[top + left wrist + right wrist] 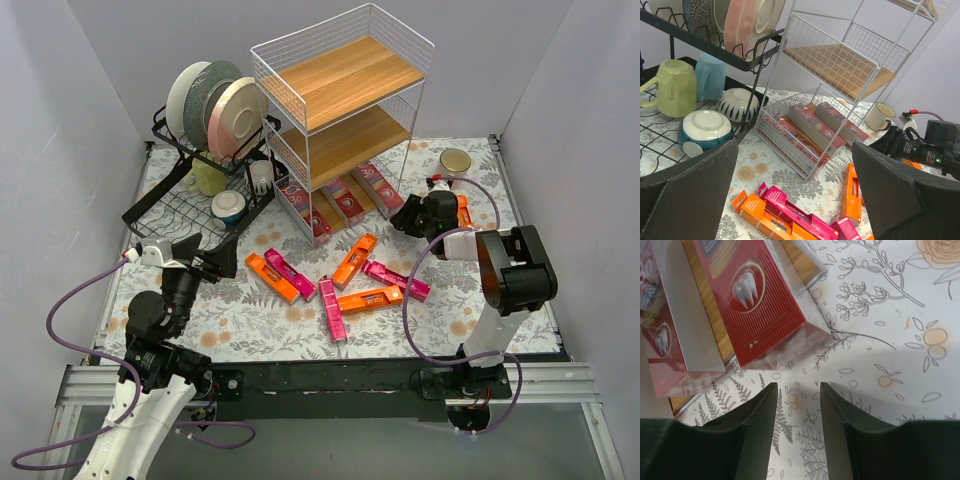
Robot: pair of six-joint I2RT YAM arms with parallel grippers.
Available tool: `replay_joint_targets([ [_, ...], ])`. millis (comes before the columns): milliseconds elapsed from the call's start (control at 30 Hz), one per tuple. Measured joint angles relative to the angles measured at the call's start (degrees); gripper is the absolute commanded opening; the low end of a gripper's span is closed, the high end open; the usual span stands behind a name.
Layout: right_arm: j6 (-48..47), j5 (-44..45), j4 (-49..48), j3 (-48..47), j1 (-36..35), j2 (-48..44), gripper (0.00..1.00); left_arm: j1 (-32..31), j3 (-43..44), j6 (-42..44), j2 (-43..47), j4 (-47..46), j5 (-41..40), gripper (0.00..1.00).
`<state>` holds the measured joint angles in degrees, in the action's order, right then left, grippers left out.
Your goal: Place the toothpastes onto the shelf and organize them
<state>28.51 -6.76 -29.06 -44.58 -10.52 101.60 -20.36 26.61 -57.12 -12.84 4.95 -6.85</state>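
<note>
Three dark red toothpastes (347,199) lie side by side on the bottom board of the white wire shelf (340,80), and six orange and magenta cartons (355,260) lie scattered on the flowered table (240,320) between the arms. The right gripper (797,390) sits low just before the red ones' near ends, fingers a narrow gap apart around nothing, while the left gripper (228,265) hovers spread wide and empty near the dish rack (190,200). Stocking looks partly done; the next move likely calls for pinching a loose carton across its slim width and lifting it to a free tier.
</note>
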Motion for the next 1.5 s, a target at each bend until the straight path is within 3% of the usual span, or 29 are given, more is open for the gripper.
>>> replay_joint_targets([
  [567, 4.1, -2.0, -5.5, -8.9, 0.0, 9.2, 0.43, 0.0, 0.0, 0.7, -0.9, 0.2, 0.0, 0.98],
  [1000, 5.0, -3.1, -6.1, -11.9, 0.0, 11.3, 0.43, 0.0, 0.0, 0.8, -1.6, 0.2, 0.0, 0.98],
  [1333, 4.0, -3.0, -5.6, -10.7, 0.0, 9.7, 0.45, 0.0, 0.0, 0.8, -1.6, 0.3, -0.1, 0.98],
  [1500, 0.8, -2.1, -2.7, -5.2, 0.0, 0.7, 0.57, 0.0, 0.0, 0.8, -1.5, 0.4, 0.0, 0.98],
])
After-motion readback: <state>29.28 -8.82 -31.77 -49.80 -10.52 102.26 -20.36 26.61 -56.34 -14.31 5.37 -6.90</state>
